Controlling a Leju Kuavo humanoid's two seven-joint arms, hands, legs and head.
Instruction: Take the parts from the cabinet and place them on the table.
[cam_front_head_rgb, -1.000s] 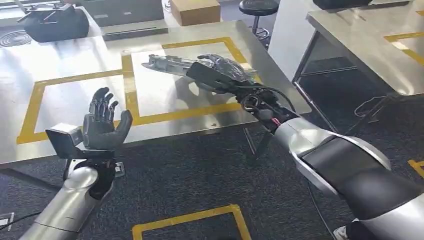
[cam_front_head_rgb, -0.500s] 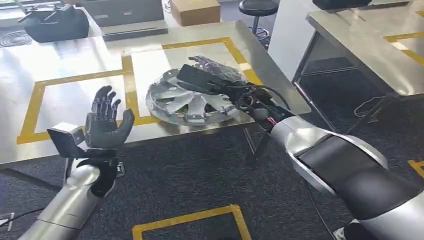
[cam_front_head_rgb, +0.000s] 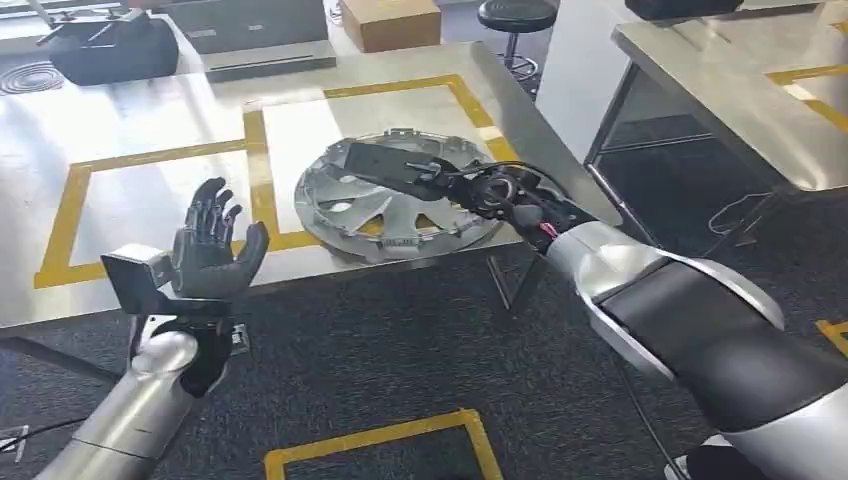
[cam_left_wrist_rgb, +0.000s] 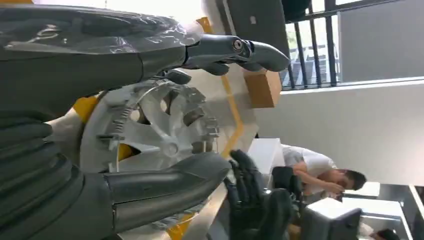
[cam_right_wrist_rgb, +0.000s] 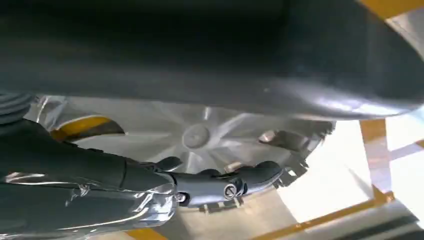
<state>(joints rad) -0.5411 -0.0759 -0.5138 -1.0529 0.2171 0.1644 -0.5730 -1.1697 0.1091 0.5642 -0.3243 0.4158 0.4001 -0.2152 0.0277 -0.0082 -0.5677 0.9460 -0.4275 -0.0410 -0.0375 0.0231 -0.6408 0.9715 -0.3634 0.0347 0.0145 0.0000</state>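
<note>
A silver hubcap (cam_front_head_rgb: 372, 216) lies flat, ribbed side up, on the steel table (cam_front_head_rgb: 150, 195), over the near yellow line of the right taped square. My right hand (cam_front_head_rgb: 418, 172) reaches across its far half, just above it. In the right wrist view the thumb and the straight fingers (cam_right_wrist_rgb: 220, 186) stand apart, with the hubcap (cam_right_wrist_rgb: 200, 134) showing through the gap, and nothing is gripped. My left hand (cam_front_head_rgb: 210, 245) is raised in front of the table's near edge, upright, fingers spread, holding nothing. The left wrist view shows the hubcap (cam_left_wrist_rgb: 160, 135) up close.
A second steel table (cam_front_head_rgb: 740, 80) stands to the right across a gap with dark carpet. A black stool (cam_front_head_rgb: 515, 15), a cardboard box (cam_front_head_rgb: 390, 22) and a black case (cam_front_head_rgb: 110, 45) lie beyond the table. A person in a white shirt (cam_left_wrist_rgb: 310, 165) is in the background.
The hubcap, held edge-on above the table a second ago, tipped down and now lies flat. My right hand lowered with it and its fingers have spread. The left hand barely moved.
</note>
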